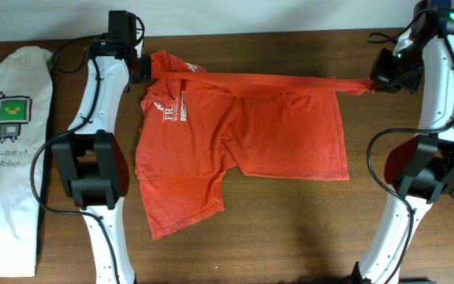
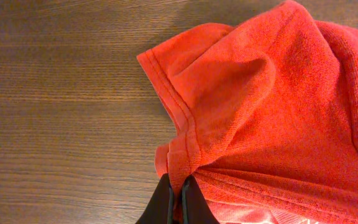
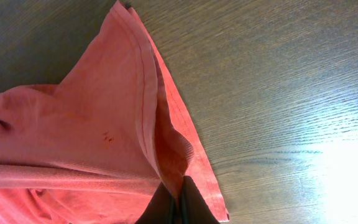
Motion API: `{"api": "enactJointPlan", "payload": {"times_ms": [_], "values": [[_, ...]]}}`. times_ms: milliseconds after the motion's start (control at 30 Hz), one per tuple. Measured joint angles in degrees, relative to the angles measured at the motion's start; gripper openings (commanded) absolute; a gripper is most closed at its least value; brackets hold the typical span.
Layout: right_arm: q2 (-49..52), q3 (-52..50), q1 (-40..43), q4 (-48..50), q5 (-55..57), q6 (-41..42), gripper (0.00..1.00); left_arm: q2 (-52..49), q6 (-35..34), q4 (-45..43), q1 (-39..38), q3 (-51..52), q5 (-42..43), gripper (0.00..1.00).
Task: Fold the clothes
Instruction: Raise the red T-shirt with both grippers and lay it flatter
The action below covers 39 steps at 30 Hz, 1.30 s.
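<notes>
Your wrist views show what overhead hides: left gripper [image 2: 179, 198] and right gripper [image 3: 179, 200] both pinched tight on hem; overhead, the red-orange T-shirt [image 1: 243, 142] has one edge stretched taut between them

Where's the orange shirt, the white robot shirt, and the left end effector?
red-orange T-shirt [image 1: 243, 130], overhead view, middle of its body.
white T-shirt [image 1: 10, 213], overhead view, plain cloth below the print.
left end effector [image 2: 180, 202], left wrist view, between its fingertips, pinching the hem.
</notes>
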<state>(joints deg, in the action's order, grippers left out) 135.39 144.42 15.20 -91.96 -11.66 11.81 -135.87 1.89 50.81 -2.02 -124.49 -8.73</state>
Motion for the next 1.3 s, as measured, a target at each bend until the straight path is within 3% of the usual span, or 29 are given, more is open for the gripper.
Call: {"api": "enactJointPlan", "payload": {"times_ms": [167,333,633,900,1033,1300], "values": [[0.0,7.1,0.0,-2.6,-0.3,0.0,0.04,0.9,-1.6,0.1,0.0,-0.8,0.5,0.00],[-4.4,18.1,0.1,-5.0,-0.2,0.0,0.04,17.5,-1.7,1.4,0.0,-2.1,-0.1,0.00],[-35.5,20.4,-2.9,-5.0,2.3,0.2,0.04,54.0,0.5,7.8,-6.1,-3.6,-6.7,0.00],[-57.8,20.9,-4.3,-5.0,3.3,1.4,0.04,72.4,0.7,10.7,-10.1,-3.7,-9.2,0.00],[-61.7,21.5,-4.3,-5.0,3.3,1.7,0.04,75.5,0.7,9.8,-10.1,-4.7,-9.5,0.00],[-53.5,20.9,-4.3,-5.0,3.8,2.7,0.04,69.9,0.7,5.0,-10.1,-4.8,-9.6,0.00]]}}
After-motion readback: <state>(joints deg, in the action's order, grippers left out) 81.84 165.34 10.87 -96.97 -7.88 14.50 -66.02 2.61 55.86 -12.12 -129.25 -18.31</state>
